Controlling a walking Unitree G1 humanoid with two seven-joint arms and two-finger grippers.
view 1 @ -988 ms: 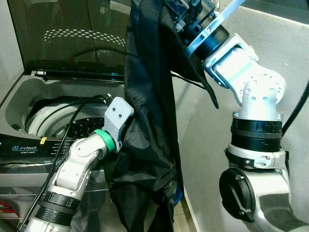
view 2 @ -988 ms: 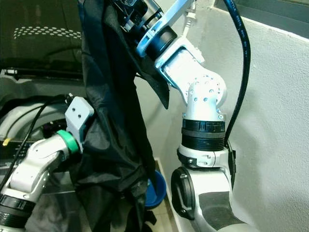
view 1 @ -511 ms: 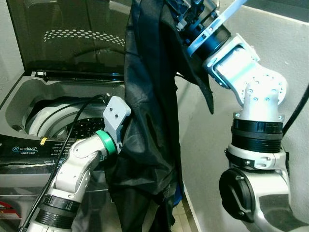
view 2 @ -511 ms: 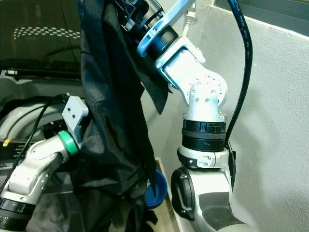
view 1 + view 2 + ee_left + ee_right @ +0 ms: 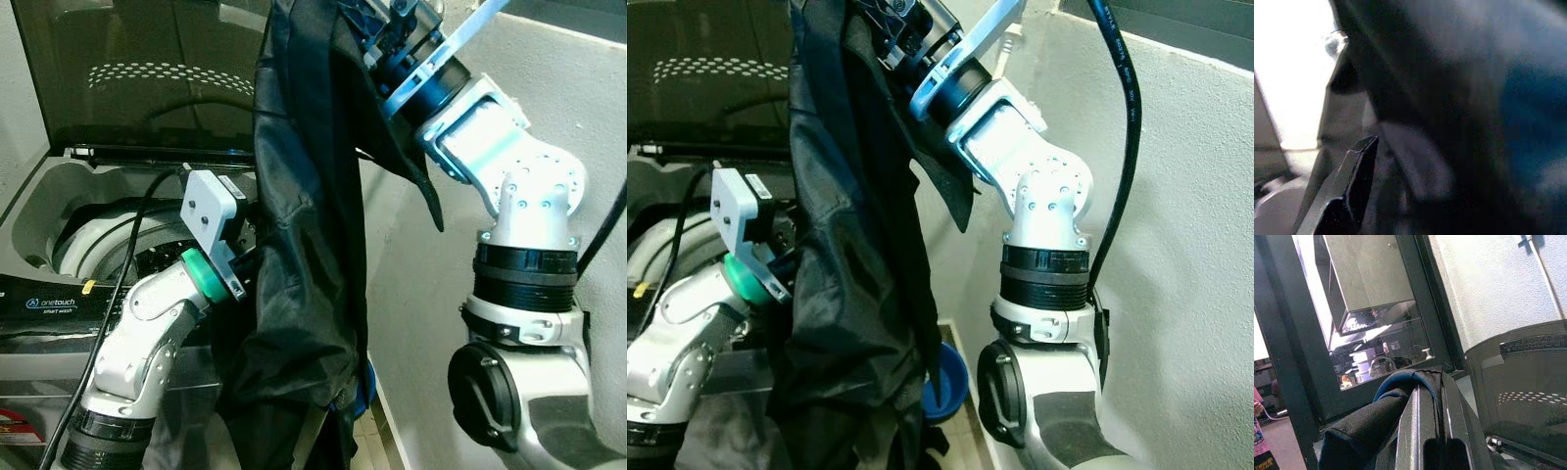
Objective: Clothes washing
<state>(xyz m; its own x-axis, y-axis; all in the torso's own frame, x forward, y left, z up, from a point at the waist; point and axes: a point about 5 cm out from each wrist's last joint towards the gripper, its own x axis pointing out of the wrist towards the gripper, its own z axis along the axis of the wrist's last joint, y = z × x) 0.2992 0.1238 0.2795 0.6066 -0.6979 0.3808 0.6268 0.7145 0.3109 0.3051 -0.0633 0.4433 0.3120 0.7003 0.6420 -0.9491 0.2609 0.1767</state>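
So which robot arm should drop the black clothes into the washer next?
The right, probably. The right gripper is shut on the black garment, holding it high beside the open washing machine. The left gripper is only pressed against the hanging cloth.

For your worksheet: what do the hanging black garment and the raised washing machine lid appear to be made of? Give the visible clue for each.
Black garment: thin woven fabric, probably a synthetic, with a slight sheen; it hangs in soft folds from the right end effector, which is shut on it.
Washing machine lid: tinted see-through plastic or glass, hard to tell which; it is smooth, glossy and reflects light patches.
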